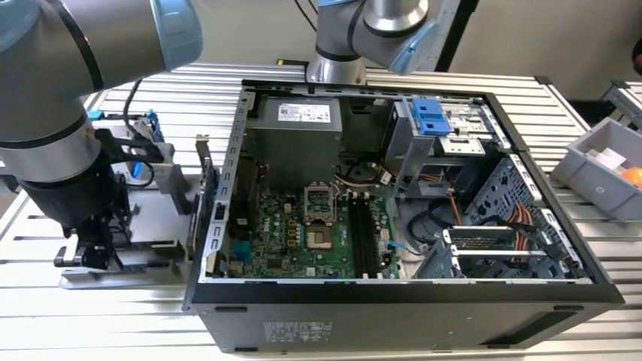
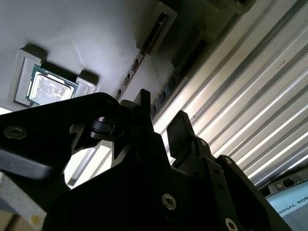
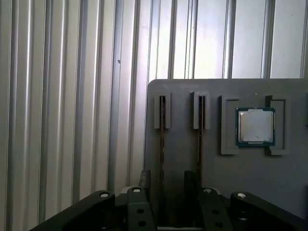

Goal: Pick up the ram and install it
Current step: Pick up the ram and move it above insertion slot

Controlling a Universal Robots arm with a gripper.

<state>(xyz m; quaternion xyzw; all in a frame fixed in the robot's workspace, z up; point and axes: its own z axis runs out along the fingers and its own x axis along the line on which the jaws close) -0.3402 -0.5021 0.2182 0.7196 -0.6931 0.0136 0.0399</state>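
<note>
Two ram sticks stand edge-on in slots of a grey holder plate (image 3: 183, 91). In the first wrist view one ram (image 3: 162, 139) runs straight down between my fingers, and the other ram (image 3: 199, 144) lies just outside one finger. My gripper (image 3: 166, 182) (image 2: 161, 115) is open, low over the plate, with a finger on each side of the first stick and gaps on both sides. In the exterior view the gripper (image 1: 95, 256) hangs over the holder at the exterior view's left of the computer case. The motherboard's black ram slots (image 1: 361, 233) sit inside the case.
A square silver processor chip (image 3: 255, 126) (image 2: 48, 89) rests in a pocket of the same plate. The open computer case (image 1: 401, 293) lies on a ribbed metal table (image 1: 561, 135). A grey bin (image 1: 602, 169) stands at the exterior view's right. A blue drive bracket (image 1: 428, 116) sits in the case.
</note>
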